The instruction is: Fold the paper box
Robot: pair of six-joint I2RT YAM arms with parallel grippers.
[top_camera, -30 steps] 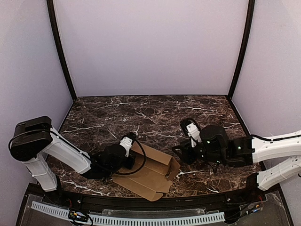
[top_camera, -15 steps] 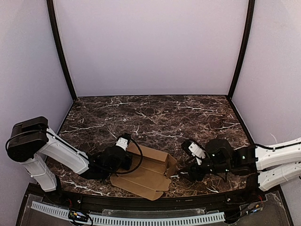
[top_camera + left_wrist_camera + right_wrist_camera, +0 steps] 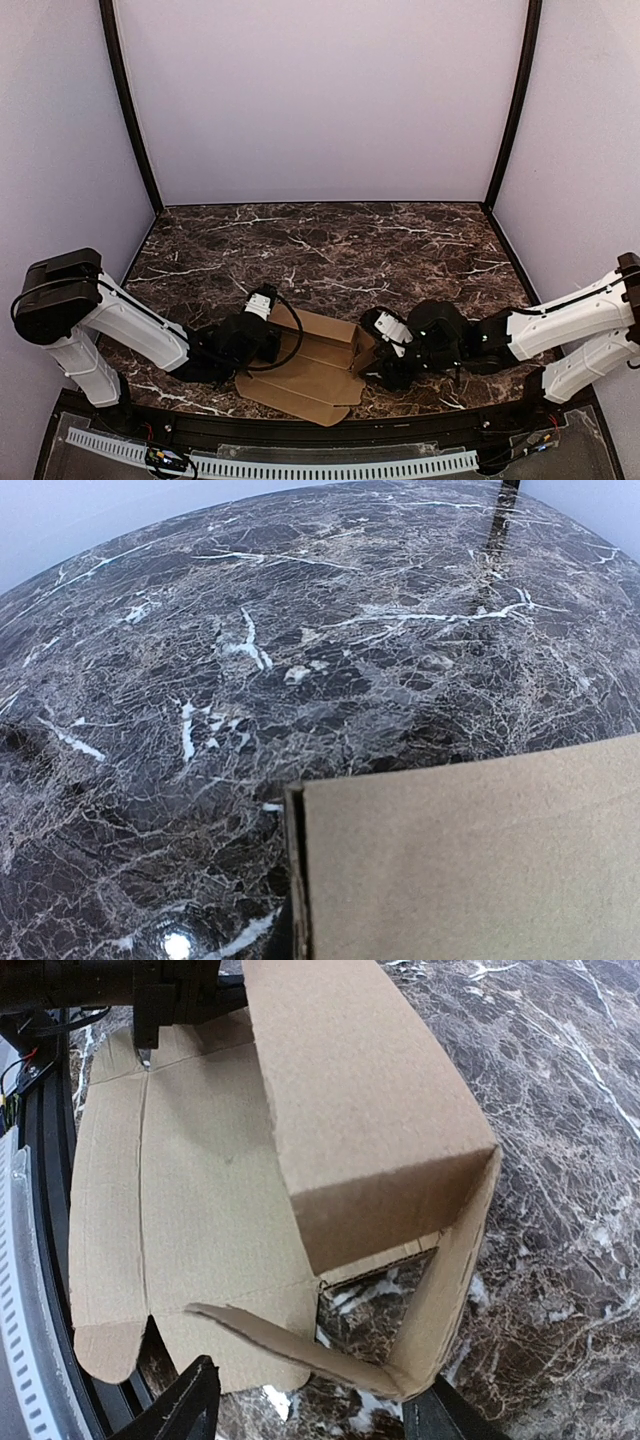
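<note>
R claw [image 3: 315, 1382] now at paper box [image 3: 312, 378] R end; long axis L-R.

No text or number is readable, even on the paper box [image 3: 310, 378].

One paper box [image 3: 318, 378], two hands [image 3: 262, 345] [image 3: 378, 362]

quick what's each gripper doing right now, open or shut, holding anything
left gripper: closed, pinching the left end of the paper box.
right gripper: open, holding nothing, straddling the box's end flap.
</note>
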